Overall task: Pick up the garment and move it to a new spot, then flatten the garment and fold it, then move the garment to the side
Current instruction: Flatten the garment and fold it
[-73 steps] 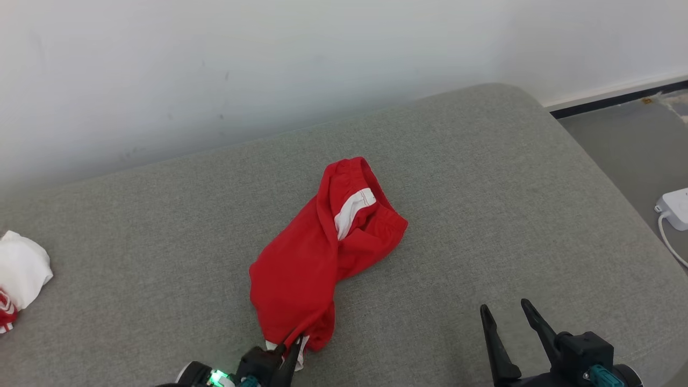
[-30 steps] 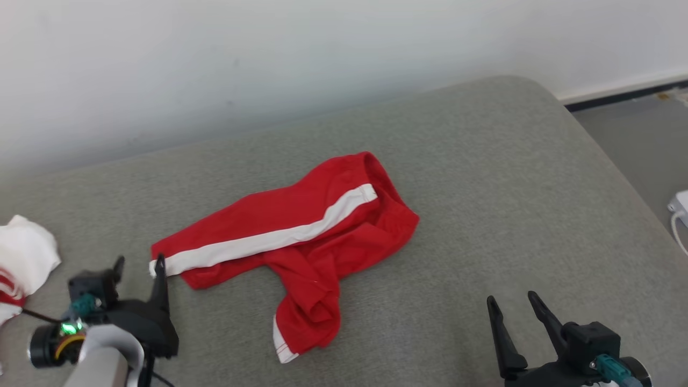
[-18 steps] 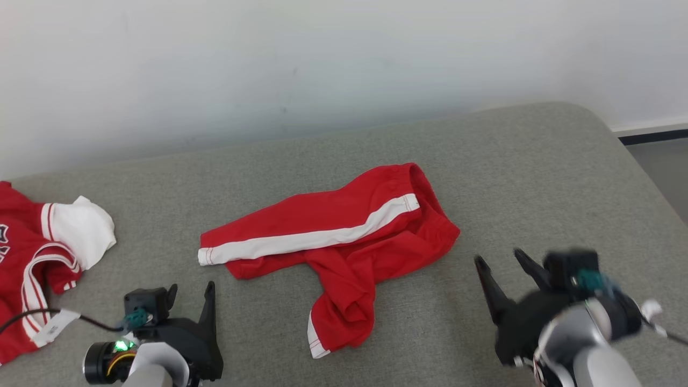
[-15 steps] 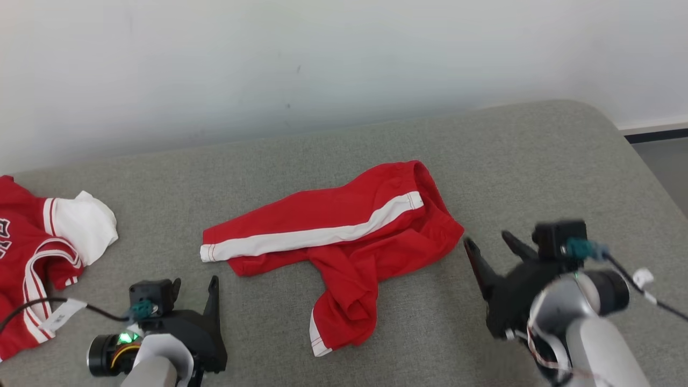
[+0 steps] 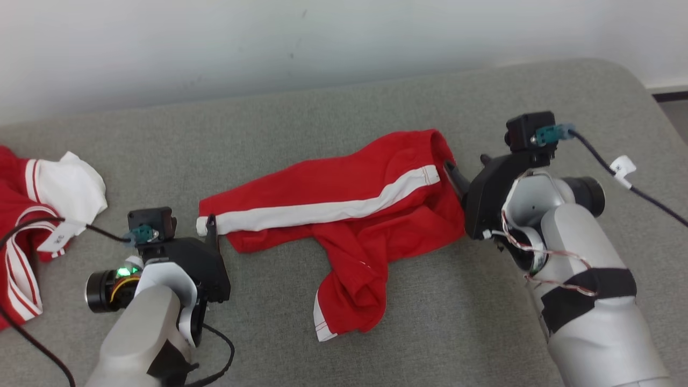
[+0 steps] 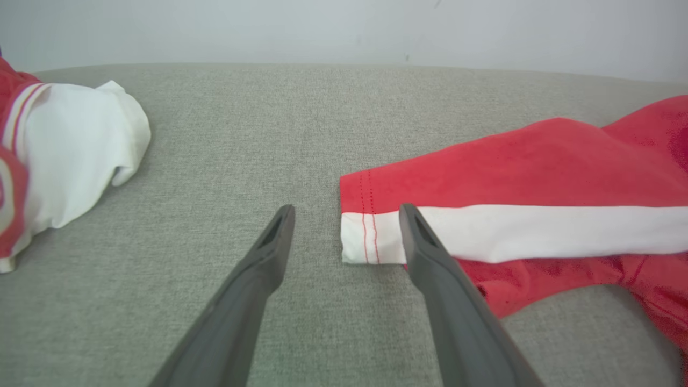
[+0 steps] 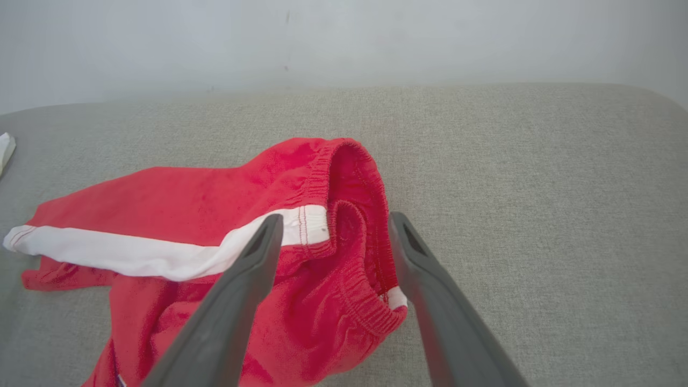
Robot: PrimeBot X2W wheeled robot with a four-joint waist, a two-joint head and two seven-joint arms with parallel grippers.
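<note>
Hovering with left fingers (image 6: 258,279) and right fingers (image 7: 244,279) spread empty; might pinch one waistband (image 7: 322,161) layer and bunch the garment (image 5: 344,188).

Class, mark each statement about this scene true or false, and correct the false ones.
1. The left gripper is open by a cuff of the trousers. True.
2. The right gripper is shut on the waistband. False: it is open at the waistband.
3. Both trouser legs lie straight. False: one is stretched out, the other lies crumpled.
4. Another red-and-white garment lies on the sofa at the robot's left. True.
</note>
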